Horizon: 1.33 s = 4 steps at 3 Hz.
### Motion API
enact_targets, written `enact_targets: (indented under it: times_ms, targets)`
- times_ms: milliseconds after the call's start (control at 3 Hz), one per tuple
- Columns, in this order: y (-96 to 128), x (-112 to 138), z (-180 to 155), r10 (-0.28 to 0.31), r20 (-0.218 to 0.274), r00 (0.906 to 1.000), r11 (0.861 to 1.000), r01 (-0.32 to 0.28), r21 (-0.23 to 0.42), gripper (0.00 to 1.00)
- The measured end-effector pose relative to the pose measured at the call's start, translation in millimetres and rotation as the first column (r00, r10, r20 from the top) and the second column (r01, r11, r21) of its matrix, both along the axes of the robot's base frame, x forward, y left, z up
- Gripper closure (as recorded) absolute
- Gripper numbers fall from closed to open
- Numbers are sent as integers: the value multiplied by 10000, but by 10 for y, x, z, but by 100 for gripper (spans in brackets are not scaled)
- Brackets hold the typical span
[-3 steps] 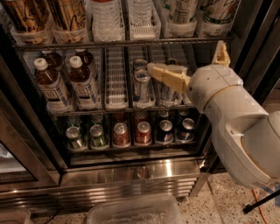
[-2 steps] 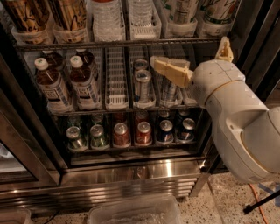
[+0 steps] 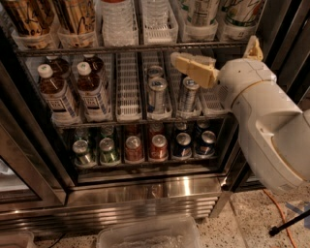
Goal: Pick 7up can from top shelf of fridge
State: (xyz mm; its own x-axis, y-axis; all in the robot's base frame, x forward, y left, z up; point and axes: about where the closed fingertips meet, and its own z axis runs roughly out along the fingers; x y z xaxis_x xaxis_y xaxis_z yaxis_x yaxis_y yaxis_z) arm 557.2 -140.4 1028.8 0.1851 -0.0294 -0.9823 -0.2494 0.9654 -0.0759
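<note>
The fridge (image 3: 145, 193) stands open in front of me, with black frames and a steel base panel. The top shelf (image 3: 131, 49) is the highest wire rack, with clear lane trays. Two silvery-white cans with green print stand at its right end; I take them for the 7up can (image 3: 201, 12) and a second one (image 3: 240, 12). Their lids are cut off by the picture's top edge. My gripper (image 3: 188, 65) points left on its white arm (image 3: 261, 111). It hangs just under the top shelf's front edge, below the 7up cans, in front of the slim cans (image 3: 188, 94), touching nothing.
The top shelf also holds tall brown-print cans (image 3: 72, 14) and clear water bottles (image 3: 116, 14). The middle rack holds white-capped brown bottles (image 3: 55, 92) and slim silver-blue cans (image 3: 157, 92). The bottom rack holds small green, red and dark cans (image 3: 133, 147). A clear plastic bin (image 3: 147, 235) and an orange cable (image 3: 281, 213) lie on the floor.
The gripper has risen and shifted slightly right, from in front of the slim cans to just under the top shelf's edge. Nothing in the fridge has moved.
</note>
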Motion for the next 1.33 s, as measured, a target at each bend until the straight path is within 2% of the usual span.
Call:
enact_targets:
  times_ms: [333,667,1000,1333]
  targets:
    - [-61,38,11,116,-86,9999,9998,-117,-153,0]
    - [-70,33,-75,793,-341,9963,9936,-817,-779,0]
    - [-70,33,-74,794,-341,9963,9936,-818,-779,0]
    - [-70,33,-74,794,-341,9963,9936,-818,-780,10]
